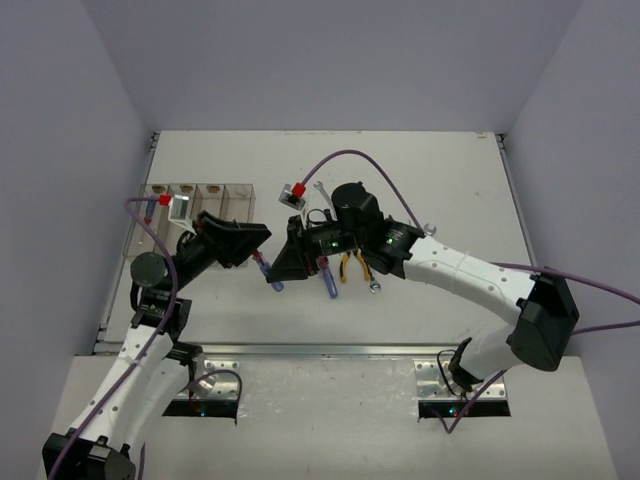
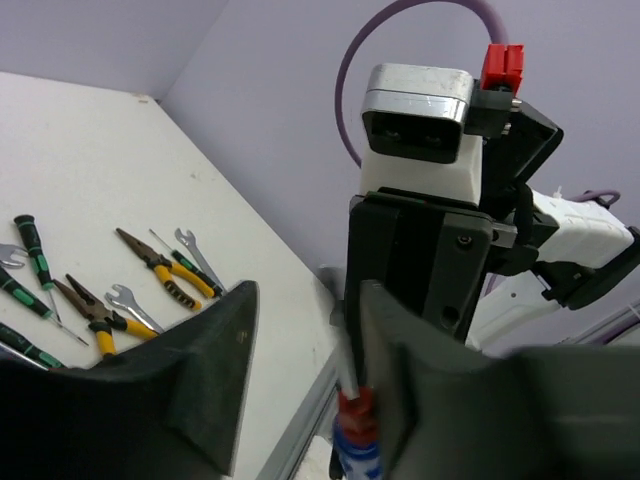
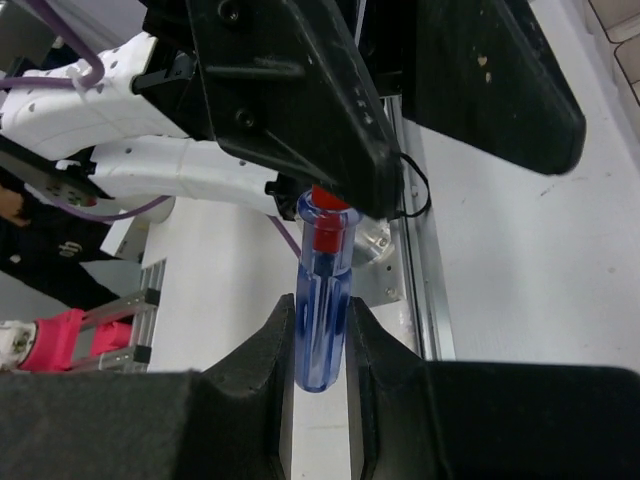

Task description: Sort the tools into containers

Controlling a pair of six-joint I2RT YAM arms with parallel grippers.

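A blue screwdriver (image 3: pixel 322 320) with a red collar hangs in the air between both grippers; in the top view (image 1: pixel 272 278) it is left of the tool pile. My right gripper (image 3: pixel 320 345) is shut on its clear blue handle, also seen from above (image 1: pixel 281 279). My left gripper (image 2: pixel 305 315) is open around the metal shaft (image 2: pixel 347 372), which lies against its right finger (image 2: pixel 405 380). The clear containers (image 1: pixel 200 199) stand in a row at the far left, behind the left arm.
Under the right arm lie a second blue screwdriver (image 1: pixel 327 279), yellow-handled pliers (image 1: pixel 352 266) and wrenches (image 1: pixel 373 284). The left wrist view shows pliers (image 2: pixel 168 272), wrenches (image 2: pixel 196 252) and green-black screwdrivers (image 2: pixel 34 250). The table's metal front rail (image 1: pixel 300 349) runs just below.
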